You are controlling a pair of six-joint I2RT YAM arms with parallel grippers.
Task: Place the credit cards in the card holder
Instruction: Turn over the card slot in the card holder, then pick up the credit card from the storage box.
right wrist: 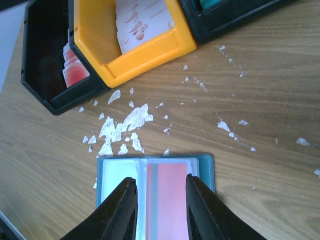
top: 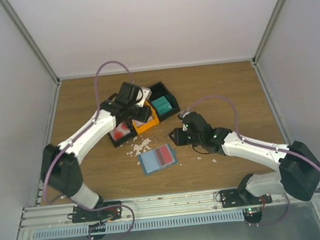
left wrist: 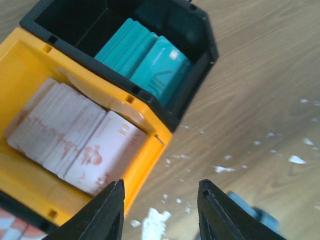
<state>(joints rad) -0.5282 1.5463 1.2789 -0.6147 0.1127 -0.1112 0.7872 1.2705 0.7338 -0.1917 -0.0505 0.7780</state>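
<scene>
The card holder [top: 157, 158] lies open on the table, a teal folder [right wrist: 205, 170] with clear sleeves. One red credit card [right wrist: 167, 200] with a grey stripe sits in its right page. More credit cards [left wrist: 75, 140], white with red print, stand stacked in the yellow bin [left wrist: 150, 155]. My left gripper [left wrist: 161, 184] hangs open over that bin's corner and the table, with nothing between its fingers. My right gripper [right wrist: 160, 180] is open in the air behind the holder, holding nothing. From above, the right gripper [top: 176, 135] is just right of and behind the holder.
A black bin [left wrist: 200, 55] holds a teal stack [left wrist: 150, 60]. Another black bin [right wrist: 35, 75] holds red-printed cards [right wrist: 75, 70]. The three bins [top: 142, 113] cluster mid-table under the left arm. White scraps [right wrist: 125, 125] litter the wood between bins and holder.
</scene>
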